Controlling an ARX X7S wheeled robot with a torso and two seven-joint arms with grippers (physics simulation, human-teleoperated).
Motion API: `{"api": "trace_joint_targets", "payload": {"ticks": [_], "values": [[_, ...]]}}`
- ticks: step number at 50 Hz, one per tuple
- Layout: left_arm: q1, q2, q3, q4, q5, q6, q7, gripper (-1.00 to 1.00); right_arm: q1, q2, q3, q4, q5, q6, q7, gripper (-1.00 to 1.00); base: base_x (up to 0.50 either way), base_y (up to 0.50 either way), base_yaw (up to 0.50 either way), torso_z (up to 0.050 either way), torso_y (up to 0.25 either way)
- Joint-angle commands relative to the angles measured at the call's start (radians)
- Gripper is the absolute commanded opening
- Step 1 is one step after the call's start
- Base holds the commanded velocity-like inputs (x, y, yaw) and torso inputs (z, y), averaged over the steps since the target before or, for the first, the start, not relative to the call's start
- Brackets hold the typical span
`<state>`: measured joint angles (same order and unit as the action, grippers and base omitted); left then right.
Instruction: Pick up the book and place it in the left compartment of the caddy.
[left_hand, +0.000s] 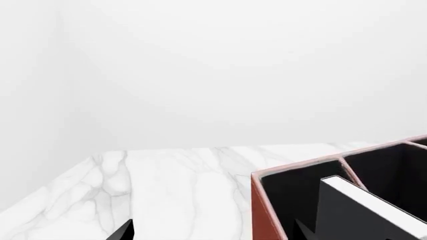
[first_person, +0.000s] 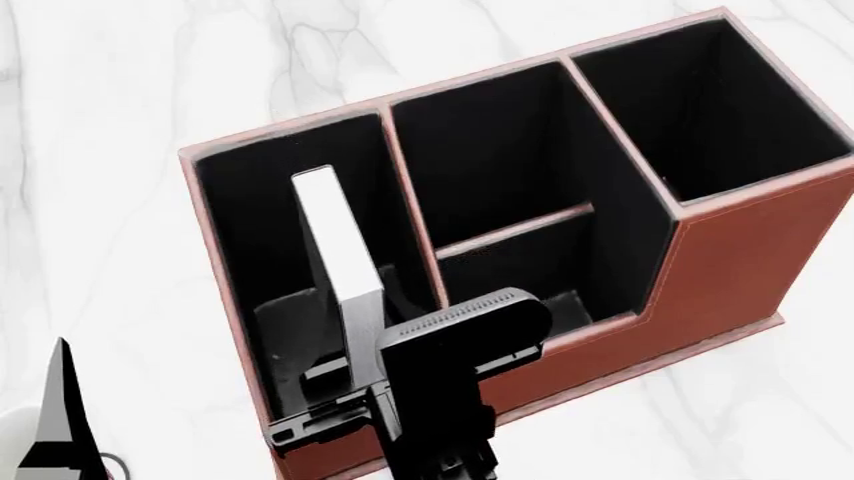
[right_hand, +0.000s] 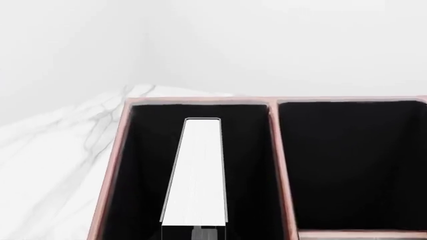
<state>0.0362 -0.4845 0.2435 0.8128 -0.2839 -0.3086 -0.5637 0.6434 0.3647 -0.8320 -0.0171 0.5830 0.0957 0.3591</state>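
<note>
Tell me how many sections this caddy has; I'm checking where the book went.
3. The left compartment holds the book, standing on edge. The middle section is split by a crossbar. The right, tall section looks unoccupied, though its floor is dark.

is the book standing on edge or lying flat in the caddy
On edge. The book stands in the left compartment of the caddy, white page edges up, right tool at its near end.

Simulated desk or office-type setting, no real room detail. White marble-look tabletop w/ grey veining (first_person: 120, 90) fills the frame; large reddish-brown leather-look desk organiser w/ black lining (first_person: 727, 265) sits at centre. Plain white, featureless walls (left_hand: 213, 65) fill the upper frame in wrist views.
</note>
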Motion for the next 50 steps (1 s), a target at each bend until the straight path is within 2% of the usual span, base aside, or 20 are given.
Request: {"api": "trace_joint_targets", "payload": {"ticks": [1,50], "values": [[0.005,0.022,-0.037,0.0,-0.035,0.018,0.052,1.0,0.0,-0.037,0.027,0.002,-0.079,-0.031,-0.063,-1.0,0.0,0.0,0.0,0.0,0.0],[0.001,0.011,-0.036,-0.006,-0.047,0.021,0.041,1.0,0.04,-0.116,0.034,0.204,-0.076,-0.116,-0.127,-1.0,0.0,0.0,0.0,0.0,0.001]]}}
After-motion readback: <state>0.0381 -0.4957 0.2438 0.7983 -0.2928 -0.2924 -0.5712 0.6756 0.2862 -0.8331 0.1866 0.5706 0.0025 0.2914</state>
